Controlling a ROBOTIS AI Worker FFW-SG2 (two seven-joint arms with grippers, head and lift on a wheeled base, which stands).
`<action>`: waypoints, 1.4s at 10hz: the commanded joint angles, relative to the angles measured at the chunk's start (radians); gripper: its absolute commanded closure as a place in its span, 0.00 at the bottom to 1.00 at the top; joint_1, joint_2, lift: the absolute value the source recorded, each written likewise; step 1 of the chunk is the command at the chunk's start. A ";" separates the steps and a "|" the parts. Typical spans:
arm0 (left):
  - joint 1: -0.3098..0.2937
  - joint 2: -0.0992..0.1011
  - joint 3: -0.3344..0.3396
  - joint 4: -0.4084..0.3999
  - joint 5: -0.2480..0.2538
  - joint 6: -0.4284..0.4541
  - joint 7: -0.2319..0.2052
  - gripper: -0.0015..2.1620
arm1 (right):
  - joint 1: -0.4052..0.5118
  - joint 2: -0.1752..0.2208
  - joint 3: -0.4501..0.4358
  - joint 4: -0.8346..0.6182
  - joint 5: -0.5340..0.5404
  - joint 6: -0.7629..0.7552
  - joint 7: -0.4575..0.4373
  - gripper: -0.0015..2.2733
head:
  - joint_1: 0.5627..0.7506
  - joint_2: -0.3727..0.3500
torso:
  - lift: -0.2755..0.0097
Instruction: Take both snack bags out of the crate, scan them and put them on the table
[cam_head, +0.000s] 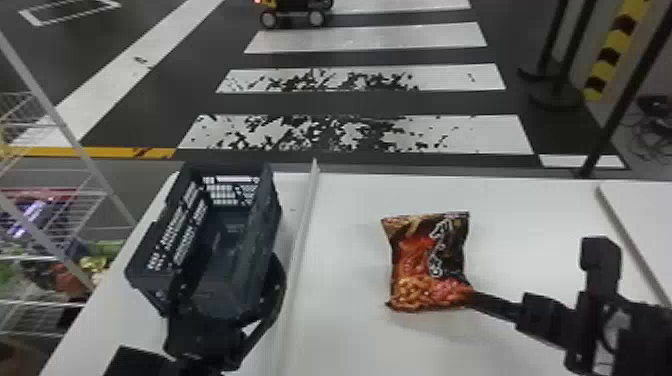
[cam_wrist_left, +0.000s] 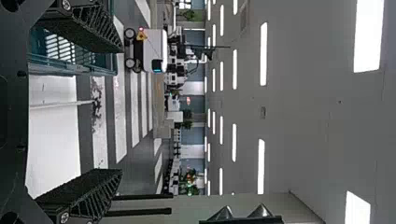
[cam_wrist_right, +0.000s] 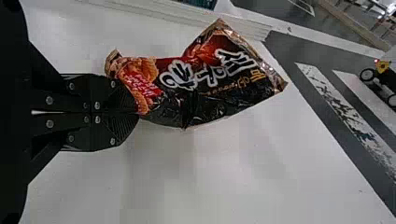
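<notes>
Illumination is indoor and overhead: in the left wrist view, you see ceiling lights (cam_wrist_left: 264, 53) glaring white against a dimmer grey ceiling (cam_wrist_left: 308, 107). In the head view, note the pale, bright table (cam_head: 345, 340) and soft shadow near the snack bag (cam_head: 425, 265) — its wrapper, in the right wrist view, shows you small glints.

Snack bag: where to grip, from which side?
Probably the near right corner of the snack bag, pinched from the robot's right, where the right tool has it now: it tapers thin there, while the middle looks fuller and harder to pinch.
</notes>
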 joint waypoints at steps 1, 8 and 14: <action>0.000 0.000 0.000 0.001 0.001 0.000 0.001 0.04 | -0.002 0.002 -0.016 -0.037 0.010 -0.025 -0.008 0.99 | 0.70 0.70 | 0.65; 0.001 0.002 0.005 0.001 0.013 0.000 0.001 0.04 | 0.015 0.002 0.158 -0.164 0.496 -0.328 -0.087 0.99 | 0.70 0.57 | 0.65; -0.003 0.002 0.005 0.009 0.020 0.000 0.001 0.04 | 0.063 0.002 0.323 -0.161 1.004 -0.525 -0.111 0.99 | 0.70 0.49 | 0.65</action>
